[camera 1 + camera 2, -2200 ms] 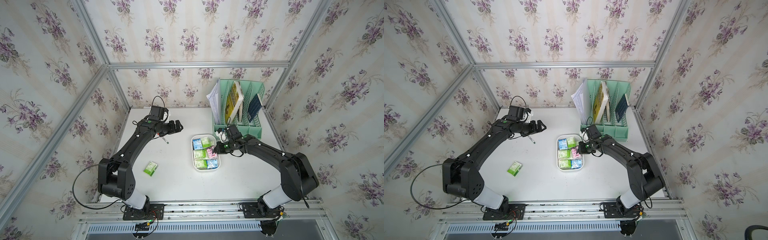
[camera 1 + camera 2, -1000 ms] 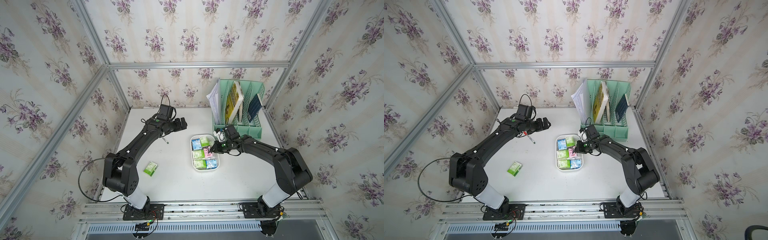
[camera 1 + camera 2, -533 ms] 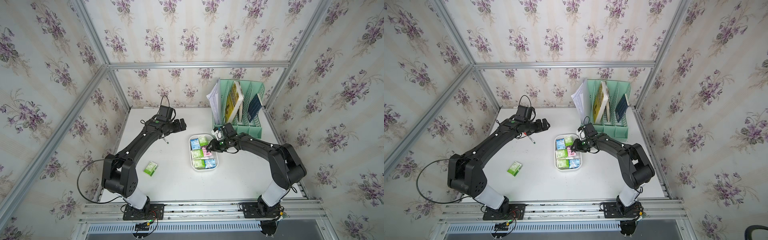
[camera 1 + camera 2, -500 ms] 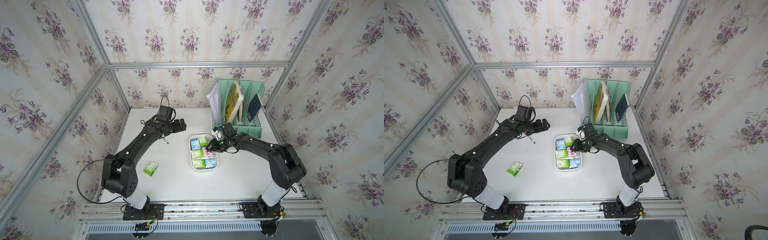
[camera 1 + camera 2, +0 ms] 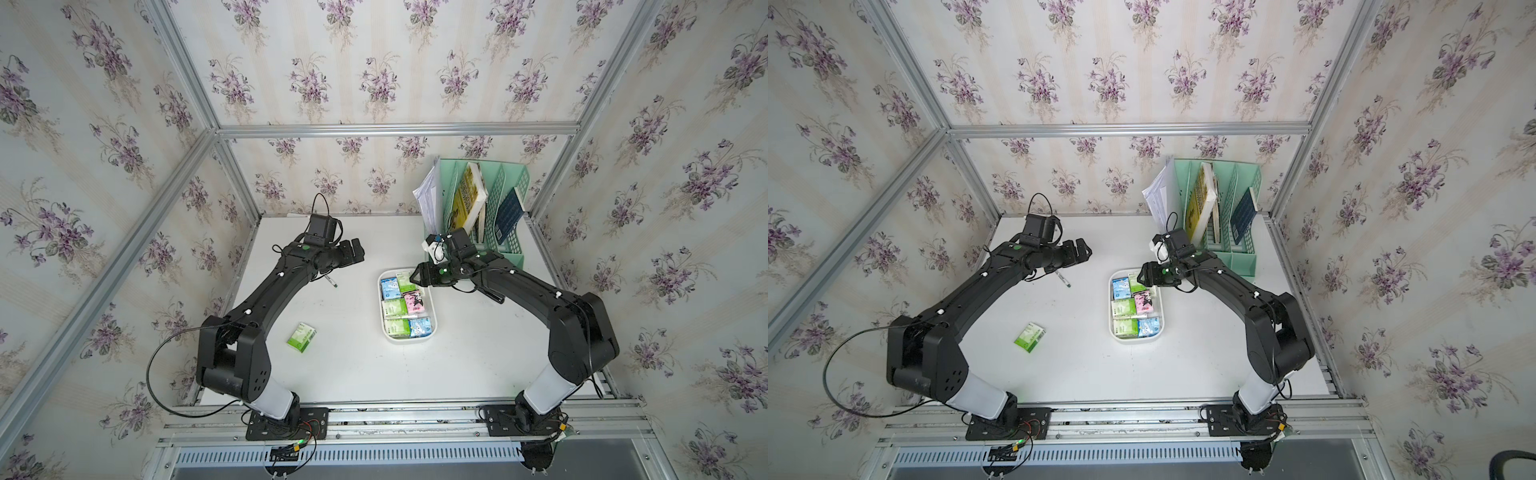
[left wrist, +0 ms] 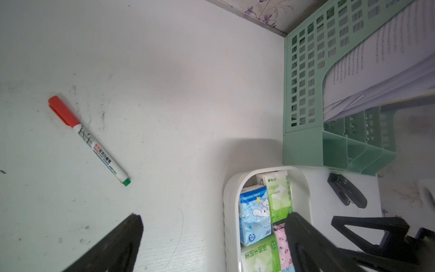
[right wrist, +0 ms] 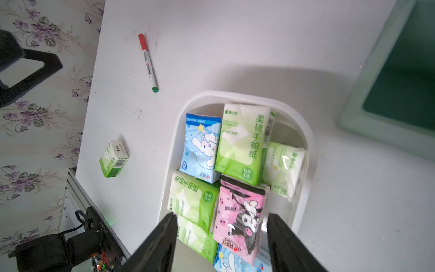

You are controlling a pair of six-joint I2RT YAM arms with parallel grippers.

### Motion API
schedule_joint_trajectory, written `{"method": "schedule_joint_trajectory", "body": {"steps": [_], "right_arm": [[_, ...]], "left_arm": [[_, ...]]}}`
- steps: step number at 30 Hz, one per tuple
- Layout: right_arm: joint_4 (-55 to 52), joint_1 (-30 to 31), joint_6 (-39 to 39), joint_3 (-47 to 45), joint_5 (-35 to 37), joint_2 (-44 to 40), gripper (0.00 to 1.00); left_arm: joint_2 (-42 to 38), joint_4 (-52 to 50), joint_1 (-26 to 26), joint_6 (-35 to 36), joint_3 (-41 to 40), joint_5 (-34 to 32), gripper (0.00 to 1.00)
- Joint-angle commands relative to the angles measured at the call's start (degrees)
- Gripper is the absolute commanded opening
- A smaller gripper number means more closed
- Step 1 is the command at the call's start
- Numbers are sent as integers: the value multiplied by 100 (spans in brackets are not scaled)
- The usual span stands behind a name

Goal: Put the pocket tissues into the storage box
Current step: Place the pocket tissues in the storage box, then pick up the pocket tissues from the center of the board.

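The storage box (image 5: pixel 407 340) (image 5: pixel 1136 339) is a shallow white tray in mid-table, holding several pocket tissues: green, light blue and a pink packet (image 7: pixel 240 212). One green packet (image 5: pixel 301 337) (image 5: pixel 1029 337) (image 7: pixel 114 157) lies loose on the table, left of the box. My right gripper (image 5: pixel 415 277) (image 7: pixel 221 226) hangs open over the box's far end. The pink packet lies free below its fingers (image 7: pixel 162 240). My left gripper (image 5: pixel 359 250) (image 6: pixel 214 221) is open and empty above bare table, beside the box's far-left corner (image 6: pixel 229 212).
A red-capped marker (image 5: pixel 331 280) (image 6: pixel 88 139) lies under the left arm. A mint-green file organiser (image 5: pixel 482 216) with books and papers stands at the back right, close behind the right wrist. A small black stapler-like object (image 6: pixel 347 193) lies by its base.
My right gripper has gone from shut to open and shifted toward the box's far end, with the pink packet now lying in the box. The left arm swung slightly right, then moved back left.
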Motion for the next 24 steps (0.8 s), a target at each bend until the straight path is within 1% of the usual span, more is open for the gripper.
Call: {"method": "schedule_joint_trajectory", "body": {"steps": [1, 5, 8, 13, 16, 20, 24], "right_arm": [[37, 420, -679, 193, -17, -56, 69], [449, 926, -948, 500, -423, 232, 73], [632, 1265, -1062, 954, -765, 794, 73], [510, 1829, -1396, 2067, -1092, 1945, 73], [57, 2056, -1458, 3072, -1248, 2708, 74], [-416, 2319, -1524, 4203, -1407, 3585, 74], [-823, 2545, -1642, 5074, -1596, 4326, 74]], "left_arm": [[-287, 117, 332, -38, -299, 39, 99], [-856, 101, 1135, -209, -891, 363, 99], [-1308, -151, 1643, -117, -1175, 399, 99], [-1877, -446, 2441, 5, -1544, 625, 99], [-2102, -503, 2876, 10, -1742, 832, 99], [-2238, -641, 3240, 92, -1860, 1110, 99], [-2313, -755, 3321, 168, -1898, 1243, 99]]}}
